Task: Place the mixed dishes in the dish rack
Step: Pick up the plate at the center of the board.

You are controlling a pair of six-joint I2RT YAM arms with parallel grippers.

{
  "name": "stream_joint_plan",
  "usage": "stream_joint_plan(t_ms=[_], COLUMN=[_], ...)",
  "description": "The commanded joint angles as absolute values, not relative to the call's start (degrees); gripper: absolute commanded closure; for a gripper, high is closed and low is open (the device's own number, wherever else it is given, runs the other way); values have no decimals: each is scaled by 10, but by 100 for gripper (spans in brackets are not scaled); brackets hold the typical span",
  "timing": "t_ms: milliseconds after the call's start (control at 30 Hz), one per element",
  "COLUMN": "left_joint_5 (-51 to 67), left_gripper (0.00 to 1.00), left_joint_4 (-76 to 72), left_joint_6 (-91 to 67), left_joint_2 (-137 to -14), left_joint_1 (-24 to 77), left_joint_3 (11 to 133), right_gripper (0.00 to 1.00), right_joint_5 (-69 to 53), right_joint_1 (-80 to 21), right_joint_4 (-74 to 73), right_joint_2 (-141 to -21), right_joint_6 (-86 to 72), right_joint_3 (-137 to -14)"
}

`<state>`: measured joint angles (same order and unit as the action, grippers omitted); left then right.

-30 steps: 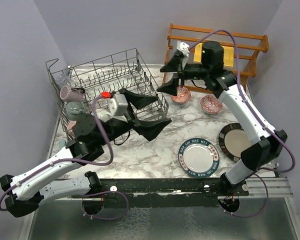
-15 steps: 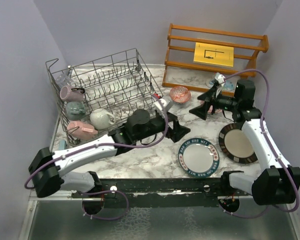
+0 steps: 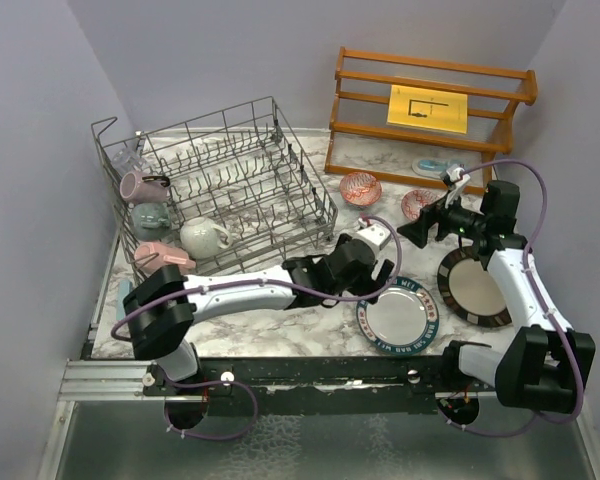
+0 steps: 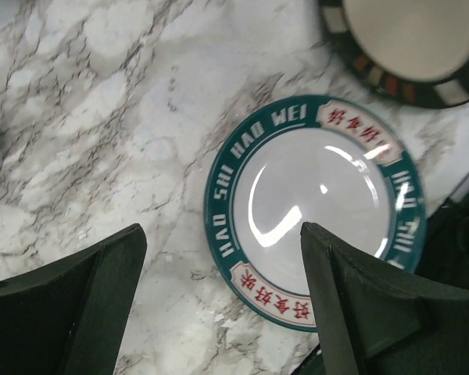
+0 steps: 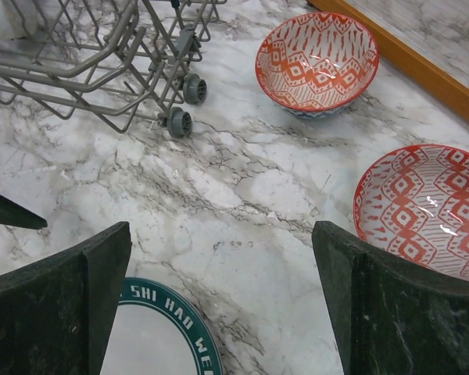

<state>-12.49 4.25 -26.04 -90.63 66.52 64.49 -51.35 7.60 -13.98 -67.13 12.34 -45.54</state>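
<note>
The blue-rimmed round ceramic plate with red lettering point(image 4: 316, 207) lies flat on the white marble table point(image 3: 270, 310) at the near right. It sits just left of the dark-rimmed beige round plate point(image 4: 406, 39), with a sliver of marble between them. Our left gripper point(image 4: 223, 230) hovers over its left rim with the fingers spread wide and nothing in them, so we judge the step in hand to be picking up this plate. A flat plate gives little to pinch. We should come down with one finger outside the rim and one on the inner face, then bite the raised lip, not the glossy centre. We should lift it on edge, so it can drop upright between the tines of the grey metal wire dish rack point(image 3: 315, 200) at the far left. Our right gripper point(image 5: 219, 230), also open and empty, hangs near the two small red-patterned ceramic bowls point(image 5: 316, 55). It should stay far enough right to leave that path free.
</note>
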Motion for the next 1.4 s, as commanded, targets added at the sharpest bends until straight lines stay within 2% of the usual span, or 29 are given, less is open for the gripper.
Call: stream_joint_plan(t_ms=[0,133,333,600,733,800,1033,1167,1300,1367], left_joint_5=[-210,-181,-140,-100,-69,-58,-76,-60,-38,-31], left_gripper=[19,30,51,53,60,60,71,71,62,62], left_joint_4=[105,96,105,101,86,83,113,100,80,72], left_joint_6=[-272,-275,-270,-278,-285,-288,-277,-280,-289,-292], left_joint_2=[-955,-991,-1043,-1073,-1078,-1081,-1082,-1075,-1075,-1078], left_joint_1=[674,674,674,663,653,650,640,633,632,632], left_joint_3=[662,668,698,700,689,686,688,679,676,673], right_gripper=[3,3,4,4,4,3,4,3,3,3], right_joint_5=[-475,-480,-494,-498,-501,-503,-508,-509,-510,-511], right_joint_1=[76,77,77,76,76,76,77,77,76,77], right_joint_4=[-128,-134,-138,-139,-140,-140,-140,-140,-140,-140], right_joint_2=[-671,-677,-679,-674,-675,-674,-674,-675,-674,-675], right_joint_6=[135,131,129,128,128,128,128,127,127,127], right_joint_3=[-457,-461,-463,-462,-463,-462,-463,-462,-462,-461])
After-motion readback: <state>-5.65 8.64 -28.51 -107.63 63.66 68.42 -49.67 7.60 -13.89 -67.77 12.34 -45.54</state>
